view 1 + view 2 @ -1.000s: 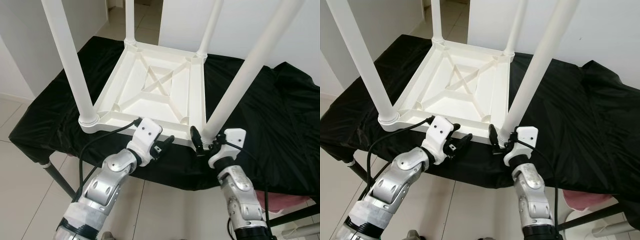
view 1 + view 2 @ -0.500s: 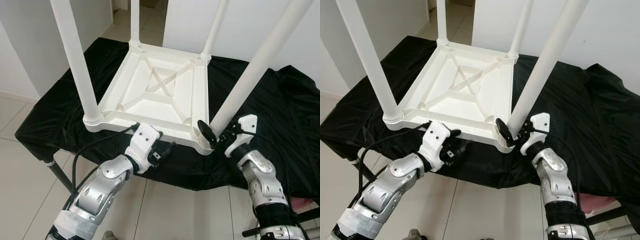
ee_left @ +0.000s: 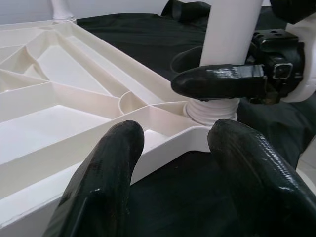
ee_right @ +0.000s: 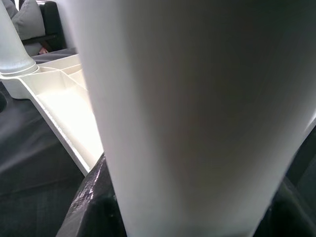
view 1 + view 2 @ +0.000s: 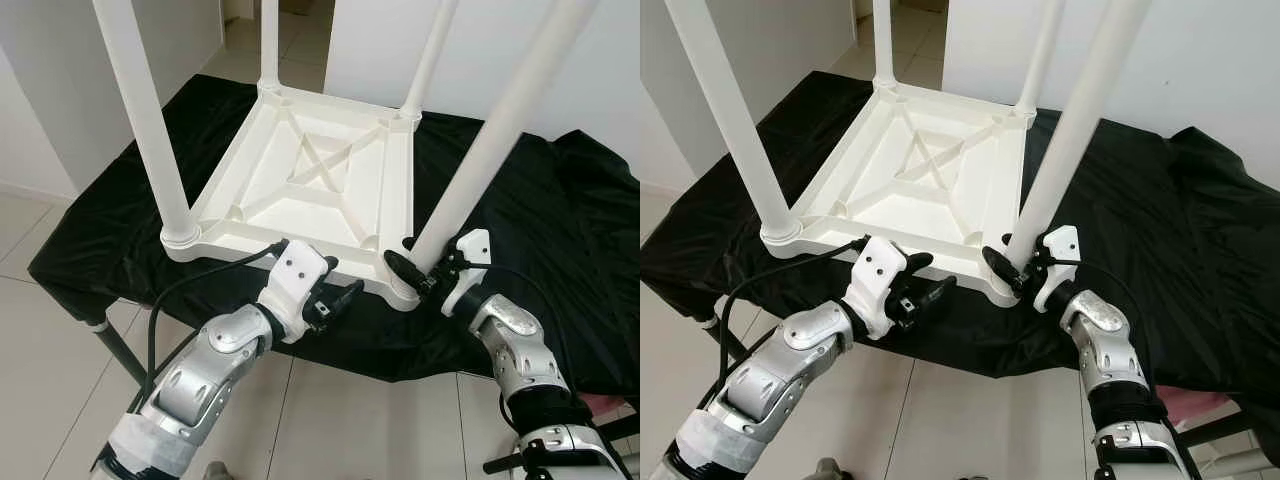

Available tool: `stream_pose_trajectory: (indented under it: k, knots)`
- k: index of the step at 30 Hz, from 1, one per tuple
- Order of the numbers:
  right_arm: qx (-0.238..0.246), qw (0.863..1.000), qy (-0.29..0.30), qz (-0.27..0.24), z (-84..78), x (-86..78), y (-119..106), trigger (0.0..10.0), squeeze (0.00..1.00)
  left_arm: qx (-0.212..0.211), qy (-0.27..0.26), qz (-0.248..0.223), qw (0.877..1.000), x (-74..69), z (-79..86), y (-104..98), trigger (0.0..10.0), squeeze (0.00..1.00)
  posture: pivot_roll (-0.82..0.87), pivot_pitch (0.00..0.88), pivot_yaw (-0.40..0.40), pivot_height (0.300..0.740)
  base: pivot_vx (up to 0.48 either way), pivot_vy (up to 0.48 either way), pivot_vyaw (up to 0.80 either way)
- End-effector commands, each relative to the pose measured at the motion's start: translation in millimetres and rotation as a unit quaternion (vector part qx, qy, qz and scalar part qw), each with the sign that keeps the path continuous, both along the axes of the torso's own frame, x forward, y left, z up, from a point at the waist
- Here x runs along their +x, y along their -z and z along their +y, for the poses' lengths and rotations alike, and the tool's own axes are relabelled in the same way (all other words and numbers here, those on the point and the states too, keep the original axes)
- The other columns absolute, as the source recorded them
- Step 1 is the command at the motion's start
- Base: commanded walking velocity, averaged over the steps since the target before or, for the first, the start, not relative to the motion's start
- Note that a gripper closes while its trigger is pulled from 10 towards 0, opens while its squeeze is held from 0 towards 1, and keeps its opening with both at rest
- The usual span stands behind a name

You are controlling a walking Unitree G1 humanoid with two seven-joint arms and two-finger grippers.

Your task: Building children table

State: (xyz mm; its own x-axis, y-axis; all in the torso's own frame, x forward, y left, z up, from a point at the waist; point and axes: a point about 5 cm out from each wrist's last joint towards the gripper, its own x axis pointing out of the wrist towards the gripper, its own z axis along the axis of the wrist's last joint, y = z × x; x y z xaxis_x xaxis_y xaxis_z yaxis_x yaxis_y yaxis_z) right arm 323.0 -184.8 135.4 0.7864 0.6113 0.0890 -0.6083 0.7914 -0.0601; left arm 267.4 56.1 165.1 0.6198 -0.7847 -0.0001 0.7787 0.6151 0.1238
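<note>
The right gripper (image 5: pixel 412 272) has slid back in against the near right leg (image 5: pixel 492 150), fingers now clamped round its base. The left gripper (image 5: pixel 340 298) hovers with fingers apart just off the near edge of the upturned tabletop (image 5: pixel 310 185), which lies on the black cloth (image 5: pixel 520 240). This looks like seating the last leg; next, probably a firm twist. Count: four legs, one tabletop.

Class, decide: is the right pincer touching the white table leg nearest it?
Touching. In the left wrist view, the right pincer has one black finger pressed against the table leg just above its threaded base.
</note>
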Motion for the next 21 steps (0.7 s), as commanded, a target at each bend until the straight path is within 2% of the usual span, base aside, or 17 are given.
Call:
stream_pose_trajectory:
  k: [1, 2, 3, 5, 6, 9, 12, 16, 17, 19, 20, 21]
  knots:
    - [0.003, 1.000, -0.003, 0.028, -1.6, -2.3, 12, 0.0, 0.00, 0.012, 0.110, 0.004, 0.994, -10.6, -8.8, 0, 10.0, 0.00, 0.07, 0.076, -0.079, 0.740, 0.000, 0.000, 0.00]
    - [0.003, 1.000, -0.001, 0.027, -1.7, -2.8, 12, 0.6, 0.00, 0.012, 0.110, 0.006, 0.994, -11.0, -8.8, 0, 10.0, 0.00, 0.07, 0.076, -0.079, 0.740, 0.000, 0.000, 0.00]
    - [0.006, 1.000, 0.000, 0.028, -1.2, -3.5, 13, 8.9, 0.00, 0.012, 0.112, 0.007, 0.994, -11.6, -9.0, 1, 10.0, 0.00, 0.07, 0.078, -0.077, 0.740, 0.000, 0.000, 0.00]
    - [0.009, 1.000, -0.001, 0.029, -1.0, -3.6, 13, 8.9, 0.00, 0.011, 0.113, 0.008, 0.993, -12.1, -9.1, 1, 10.0, 0.00, 0.07, 0.078, -0.077, 0.740, 0.000, 0.000, 0.00]
    - [0.015, 0.999, 0.008, 0.027, -0.9, -5.2, 13, 10.0, 0.00, 0.011, 0.114, 0.010, 0.993, -12.8, -9.5, 1, 10.0, 0.00, 0.06, 0.090, -0.072, 0.740, 0.000, 0.000, 0.00]
    - [0.016, 0.999, 0.039, 0.018, -1.9, -7.9, 13, 10.0, 0.00, 0.011, 0.115, 0.012, 0.993, -14.3, -10.2, 2, 10.0, 0.00, 0.05, 0.103, -0.067, 0.740, 0.000, 0.000, 0.00]
    - [0.017, 0.991, 0.130, 0.002, -7.6, -10.0, 12, 10.0, 0.00, 0.008, 0.116, 0.016, 0.993, -15.6, -12.1, 3, 10.0, 0.00, 0.04, 0.111, -0.069, 0.740, 0.000, 0.000, 0.00]
    - [0.026, 0.985, 0.168, 0.008, -7.7, -13.4, 13, 10.0, 0.00, 0.007, 0.117, 0.018, 0.993, -15.5, -12.8, 4, 10.0, 0.00, 0.04, 0.112, -0.068, 0.740, 0.000, 0.000, 0.00]
    - [0.029, 0.981, 0.193, 0.008, -5.2, -16.9, 14, 10.0, 0.00, 0.006, 0.116, 0.019, 0.993, -14.9, -13.0, 4, 10.0, 0.00, 0.02, 0.116, -0.065, 0.740, 0.000, 0.000, 0.00]
    - [0.029, 0.981, 0.193, 0.008, -5.2, -16.9, 14, 10.0, 0.00, 0.006, 0.116, 0.019, 0.993, -14.9, -13.0, 4, 10.0, 0.00, 0.02, 0.116, -0.065, 0.740, 0.000, 0.000, 0.00]
    - [0.039, 0.974, 0.223, 0.010, -2.4, -20.1, 15, 10.0, 0.00, 0.005, 0.117, 0.019, 0.993, -14.4, -13.1, 4, 10.0, 0.00, 0.01, 0.118, -0.064, 0.740, 0.000, 0.000, 0.00]
    - [0.047, 0.959, 0.277, 0.026, 5.3, -25.3, 23, 10.0, 0.00, 0.003, 0.121, 0.019, 0.993, -13.8, -14.5, 3, 10.0, 0.00, 0.00, 0.120, -0.057, 0.740, 0.000, 0.000, 0.00]
